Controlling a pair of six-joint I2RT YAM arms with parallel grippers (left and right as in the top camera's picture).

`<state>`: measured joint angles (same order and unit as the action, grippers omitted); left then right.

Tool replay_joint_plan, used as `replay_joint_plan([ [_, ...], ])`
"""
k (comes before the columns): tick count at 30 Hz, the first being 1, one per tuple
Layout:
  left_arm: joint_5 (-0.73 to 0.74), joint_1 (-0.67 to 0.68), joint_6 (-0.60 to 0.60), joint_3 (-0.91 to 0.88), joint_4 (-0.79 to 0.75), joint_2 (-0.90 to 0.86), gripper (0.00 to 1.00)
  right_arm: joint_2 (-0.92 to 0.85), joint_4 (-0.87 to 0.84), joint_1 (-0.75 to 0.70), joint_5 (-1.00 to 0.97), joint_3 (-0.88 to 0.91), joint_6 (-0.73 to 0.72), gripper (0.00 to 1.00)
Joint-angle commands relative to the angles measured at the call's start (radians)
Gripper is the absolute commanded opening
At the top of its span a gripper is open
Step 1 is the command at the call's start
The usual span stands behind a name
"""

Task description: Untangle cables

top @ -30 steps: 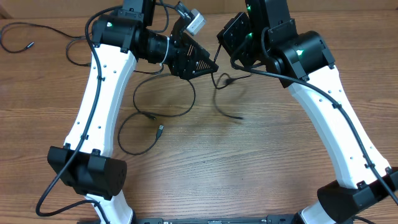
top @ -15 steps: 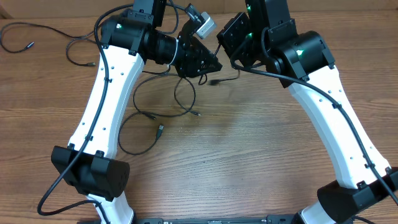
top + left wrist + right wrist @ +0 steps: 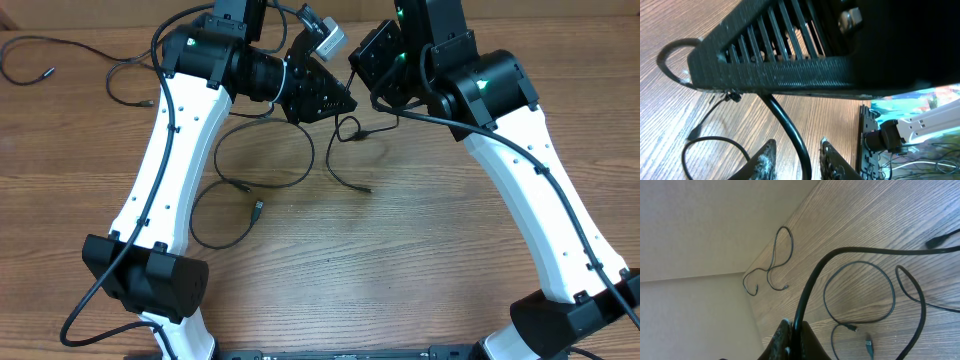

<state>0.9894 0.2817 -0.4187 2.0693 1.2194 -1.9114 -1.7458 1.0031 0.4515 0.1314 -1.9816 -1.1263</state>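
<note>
Several thin black cables lie in loose loops on the wooden table under and in front of both grippers, one ending in a small plug. My right gripper is shut on one black cable and holds it above the table. In the overhead view a strand of the cables hangs down between the arms above the table. My left gripper is partly open, and a black cable passes between its fingers without being clamped. Both grippers are close together at the back centre.
A separate thin black cable lies at the far left of the table and also shows in the right wrist view. The white arm links span both sides. The table's back edge is near.
My left gripper has partly closed. The hanging strand has swung, and its free end still swings above the table.
</note>
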Motion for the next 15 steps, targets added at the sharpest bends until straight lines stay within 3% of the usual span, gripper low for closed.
replay_joint_plan([
  [1,-0.006,-0.001,0.008,0.013,-0.01,0.01,0.3,0.013,-0.005,-0.001,0.005,-0.015,-0.003,0.04],
  [7,-0.005,-0.001,0.031,0.013,-0.021,0.01,0.28,0.013,-0.005,-0.001,0.005,-0.015,-0.003,0.04],
  [11,-0.006,-0.001,0.031,0.013,-0.021,0.01,0.17,0.013,-0.005,-0.001,0.005,-0.015,-0.003,0.04],
  [15,-0.006,-0.002,0.031,0.013,-0.022,0.01,0.18,0.013,-0.005,-0.001,0.005,-0.015,-0.003,0.04],
])
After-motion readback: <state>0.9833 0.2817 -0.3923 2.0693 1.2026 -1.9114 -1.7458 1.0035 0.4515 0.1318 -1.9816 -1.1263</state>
